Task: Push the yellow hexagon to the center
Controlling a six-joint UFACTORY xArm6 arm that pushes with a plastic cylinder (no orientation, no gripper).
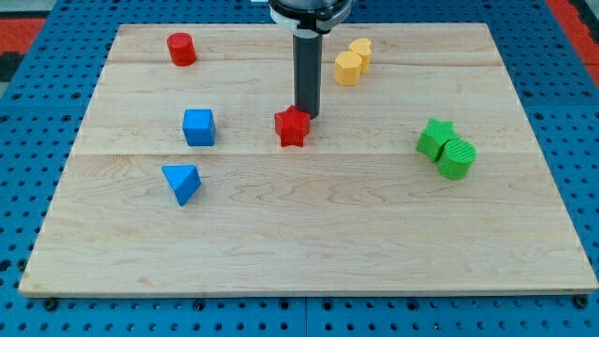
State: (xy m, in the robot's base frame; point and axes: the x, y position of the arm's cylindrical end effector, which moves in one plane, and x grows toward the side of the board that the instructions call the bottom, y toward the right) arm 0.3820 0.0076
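The yellow hexagon (347, 68) sits near the view's top, right of middle, touching a second yellow block (360, 51) just above and right of it. My tip (306, 114) stands below and left of the hexagon, apart from it. The tip is right at the upper right edge of the red star (293, 127).
A red cylinder (182, 49) is at the top left. A blue cube (198, 127) and a blue triangle (182, 183) lie at the left. A green star (435, 137) touches a green cylinder (457, 158) at the right. The wooden board (309, 243) ends at blue pegboard.
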